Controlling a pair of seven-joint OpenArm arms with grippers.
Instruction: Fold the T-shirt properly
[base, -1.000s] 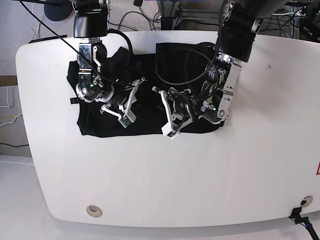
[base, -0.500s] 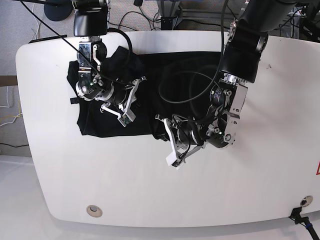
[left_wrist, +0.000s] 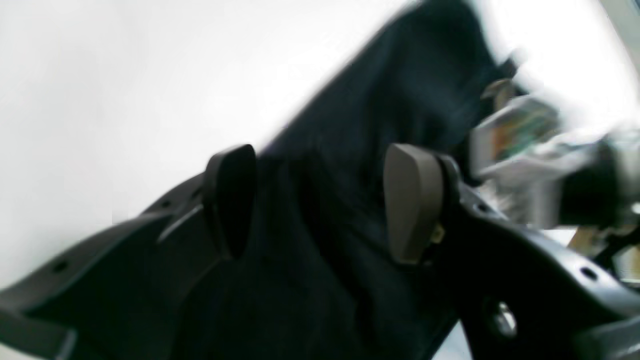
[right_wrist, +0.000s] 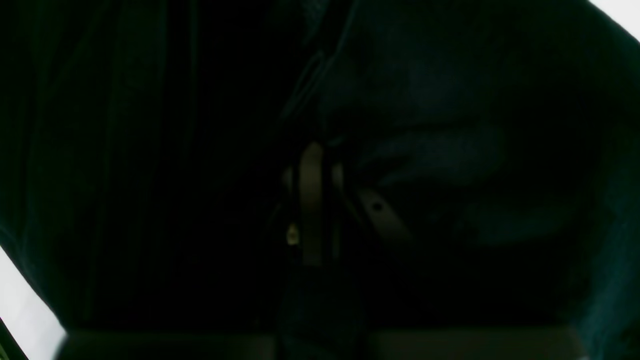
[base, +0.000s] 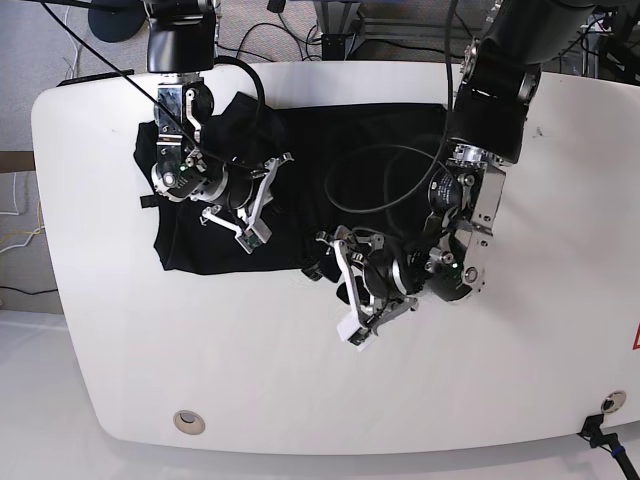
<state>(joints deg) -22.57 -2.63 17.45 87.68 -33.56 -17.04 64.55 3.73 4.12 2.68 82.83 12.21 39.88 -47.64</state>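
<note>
Black cotton T-shirt (base: 300, 150) is best flattened next — left gripper (left_wrist: 320, 200) spread wide over its edge, empty, right gripper (right_wrist: 312, 200) pressed closed onto it.

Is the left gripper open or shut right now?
Open. The left gripper's two pads stand well apart in its wrist view, nothing pinched between them; the black T-shirt lies beyond.

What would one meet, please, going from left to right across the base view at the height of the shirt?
Bare table → T-shirt edge → right gripper → left gripper → bare table again.
</note>
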